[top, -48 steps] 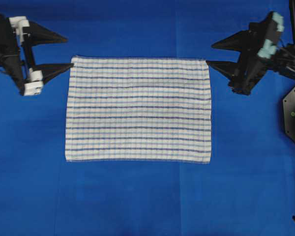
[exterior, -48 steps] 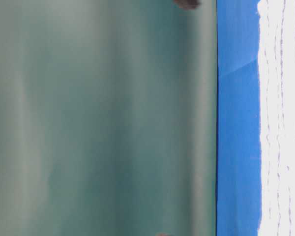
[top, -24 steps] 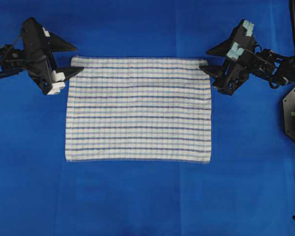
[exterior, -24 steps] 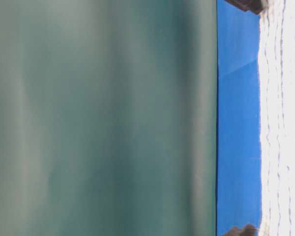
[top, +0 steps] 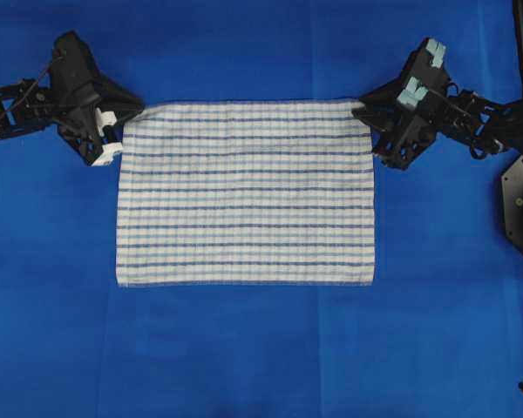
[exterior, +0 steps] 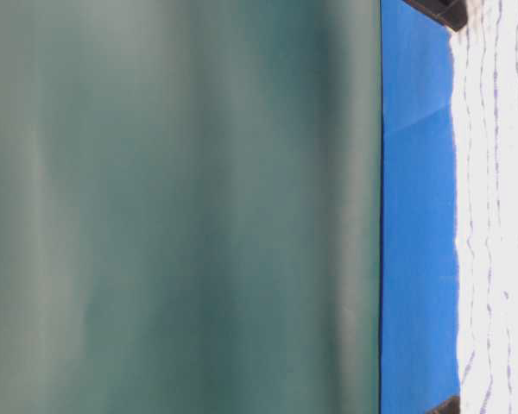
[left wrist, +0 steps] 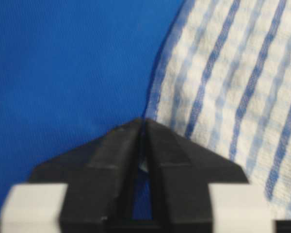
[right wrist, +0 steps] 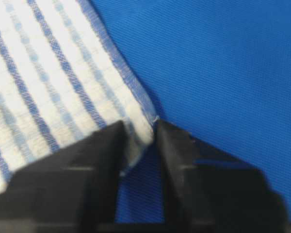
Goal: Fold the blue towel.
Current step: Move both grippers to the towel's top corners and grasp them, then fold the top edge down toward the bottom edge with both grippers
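The blue-striped white towel (top: 245,193) lies spread flat and unfolded in the middle of the desk (top: 244,357), its long edges running from nine to three o'clock in the overhead view, so no fold exists yet and the whole folding motion is still left to do. What is done, as far as the pictures show, is the taking hold of the far edge: at the towel's ten o'clock corner the left hand (left wrist: 144,127) has its two black fingers pressed together, and the wrist view shows the cloth's corner meeting the fingertips, so it appears to pinch that corner. At the two o'clock corner the right hand (right wrist: 139,130) has its fingers drawn close around the hem, with a sliver of cloth between them and a narrow gap remaining; it looks like a grip on the corner, though whether it is fully tight cannot be told. The near edge at six o'clock rests undisturbed on the desk. Compared with a second ago, both hands have come inward and down onto the corners: then their fingers stood spread wide just outside the cloth, now they are closed on it, and the ten o'clock corner is drawn slightly in and rounded where it was square.
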